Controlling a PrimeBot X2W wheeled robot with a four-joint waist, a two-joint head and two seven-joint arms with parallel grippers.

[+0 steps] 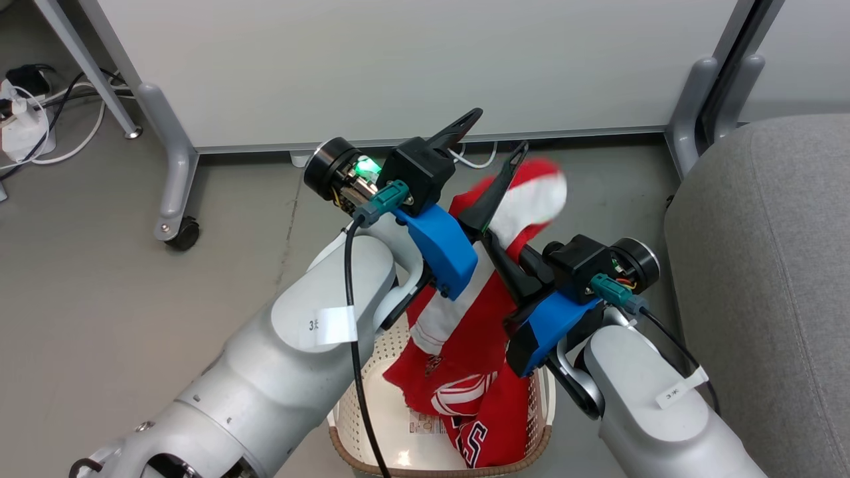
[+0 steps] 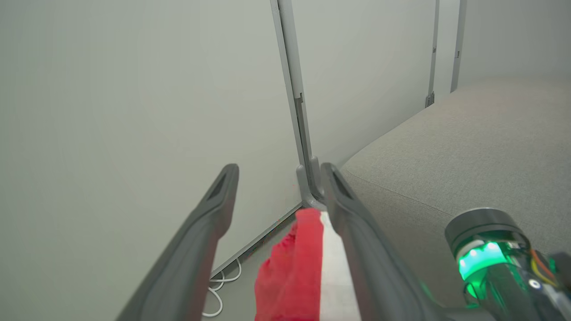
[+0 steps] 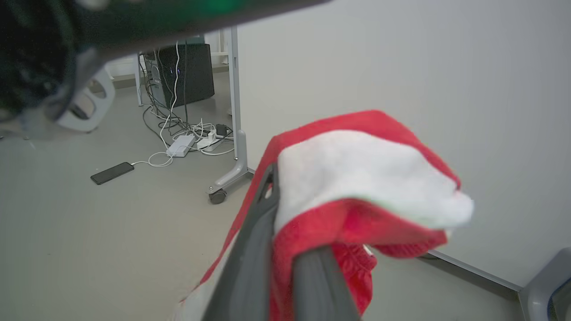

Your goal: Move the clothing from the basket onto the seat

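The right gripper (image 3: 290, 223) has its jaws pinched together on the clothing (image 1: 475, 312); the red-and-white top flops over the tips and the rest hangs down into the basket (image 1: 388, 405). The left gripper (image 2: 279, 171) holds its jaws spread wide, a red fold with a white stripe between them, close beside one finger. Soft knit fabric; perforated cream plastic under a brown woven-look rim. Grey floor (image 1: 99, 299), white wheeled panel (image 1: 398, 66), the grey upholstered seat (image 1: 764, 265) at the right
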